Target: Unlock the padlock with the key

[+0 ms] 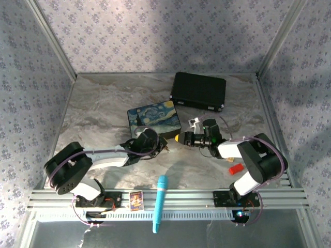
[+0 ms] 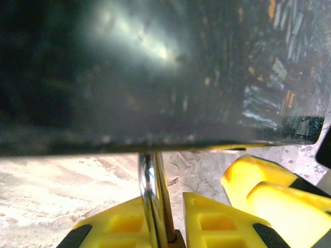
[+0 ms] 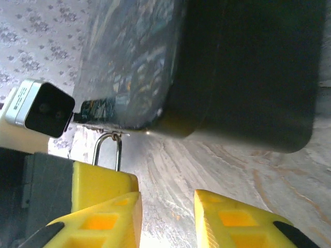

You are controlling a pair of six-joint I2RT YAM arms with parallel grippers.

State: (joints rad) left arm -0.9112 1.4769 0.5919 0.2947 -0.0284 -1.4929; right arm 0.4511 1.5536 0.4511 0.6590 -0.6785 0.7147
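- Clearly, the left claw (image 2: 163,209) is closed narrow on the padlock (image 2: 150,191). The thin silver shackle stands out between the two yellow fingers (image 2: 116,225) and points toward the painted box (image 1: 153,118).
- A little brass colour of the body shows low between the fingers; the rest of the body is hidden, so I cannot tell where the keyhole faces.
- The right claw (image 3: 168,217) has a gap between its fingers, and only the marble table (image 3: 170,170) is seen through it. It carries no key.
- From the right wrist, the shackle (image 3: 107,150) rises above a yellow finger of the left claw, just beside the near lower edge of the painted box.
- From above, both claws meet just in front of the near side of the painted box, the left claw (image 1: 158,147) at its near right corner and the right claw (image 1: 179,138) a little further right.
- I judge the padlock as light, hard and stiff, with smooth metal that can slip or turn in the pads.
- The best hold is on the flat faces of the body, with the keyhole left free; the round shackle is a poor place, because it can roll and swing.
- Turning the key will twist the padlock, so the grip should be firm.
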